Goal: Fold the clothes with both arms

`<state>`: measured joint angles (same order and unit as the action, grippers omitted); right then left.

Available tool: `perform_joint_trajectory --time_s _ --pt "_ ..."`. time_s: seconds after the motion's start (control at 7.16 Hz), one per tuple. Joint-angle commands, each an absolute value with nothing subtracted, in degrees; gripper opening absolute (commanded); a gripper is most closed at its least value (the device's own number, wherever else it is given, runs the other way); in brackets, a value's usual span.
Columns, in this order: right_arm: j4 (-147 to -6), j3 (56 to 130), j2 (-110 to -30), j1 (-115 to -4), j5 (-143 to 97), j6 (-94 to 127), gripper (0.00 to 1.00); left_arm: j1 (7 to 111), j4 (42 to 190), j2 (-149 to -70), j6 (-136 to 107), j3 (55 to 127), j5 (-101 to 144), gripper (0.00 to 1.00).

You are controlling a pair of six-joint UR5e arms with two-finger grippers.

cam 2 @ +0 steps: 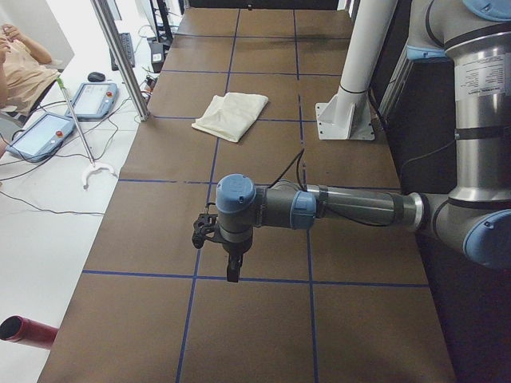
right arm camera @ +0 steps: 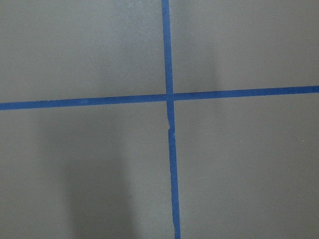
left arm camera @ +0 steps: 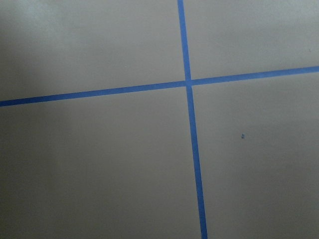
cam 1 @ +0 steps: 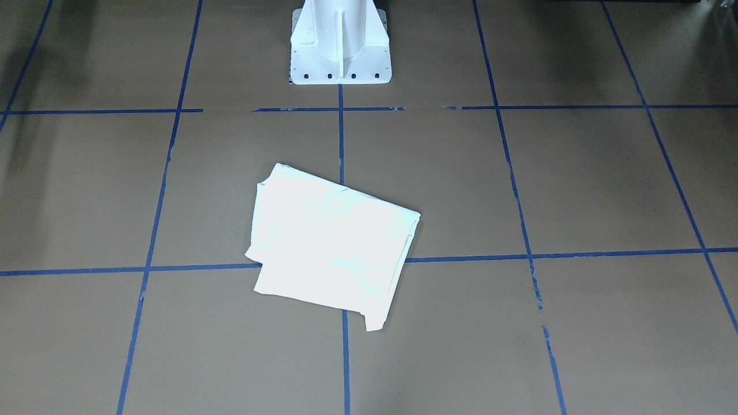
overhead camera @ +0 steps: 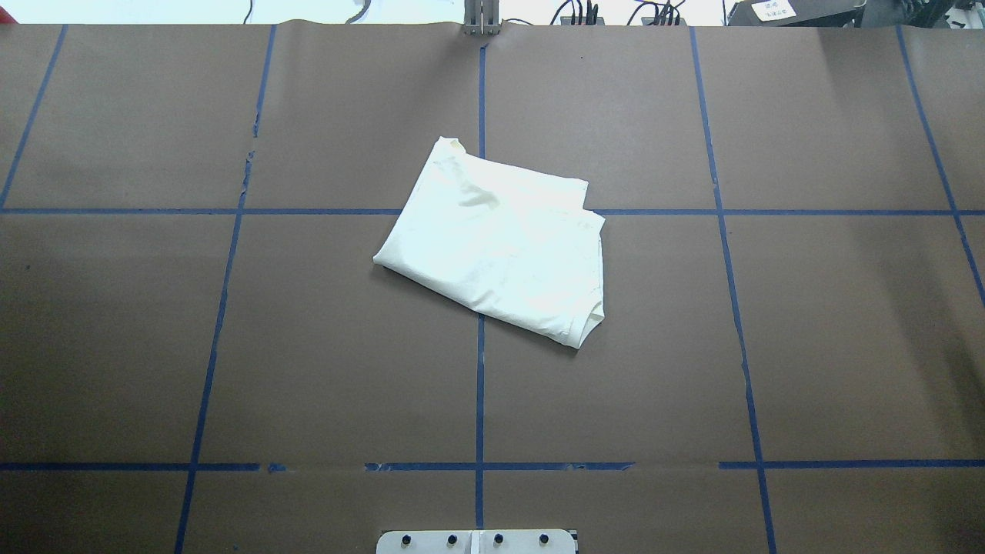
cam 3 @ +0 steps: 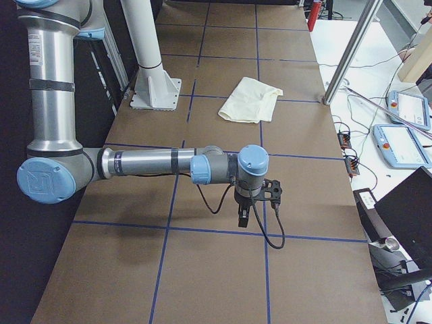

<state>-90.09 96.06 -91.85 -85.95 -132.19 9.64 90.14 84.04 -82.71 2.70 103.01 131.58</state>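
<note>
**While both arms hang out at the ends, the shirt lies folded mid-tabletop**

Because the shirt (overhead camera: 500,246) sits at the middle of the tabletop (overhead camera: 808,346), straddling the centre tape line (overhead camera: 480,400), you have neither arm clearly nearer to it. Each arm is well apart from the cloth, out toward its own end. From the left pincer (cam 2: 230,267) the shirt lies inward along the tabletop, and from the right pincer (cam 3: 243,217) it lies inward from the opposite end.

Both pincers point down over bare brown paper with nothing hanging from them. They show only in the side views, so you cannot tell whether either is open or closed. The wrist cameras give you crossing tape and no cloth.

The shirt is a flat, layered rectangle, plain side up, with no print in sight. Its long axis runs roughly left to right but skewed. The right-hand end lies nearer the white pedestal (cam 1: 340,46) and the left-hand end lies farther out.

By my reading the folding looks close to done. If you want one more fold or a squaring-up, the short ends are the natural grips, one per arm, each reached from its own side without crossing.

Brown paper shows on every side of the cloth. The pedestal stands apart from the shirt's near edge, and the tabletop's far edge is well apart too, so both approaches look open.
</note>
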Motion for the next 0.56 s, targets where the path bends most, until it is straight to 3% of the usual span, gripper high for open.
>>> perform_joint_trajectory --time_s 0.0,0.42 --pt "-90.1 96.1 -91.8 -85.9 -132.2 9.6 1.00 90.3 81.9 -82.3 3.1 103.3 131.5 1.00" --pt "-90.1 96.1 -91.8 -85.7 -132.2 9.7 1.00 90.2 81.7 -81.6 15.3 101.2 131.9 1.00"
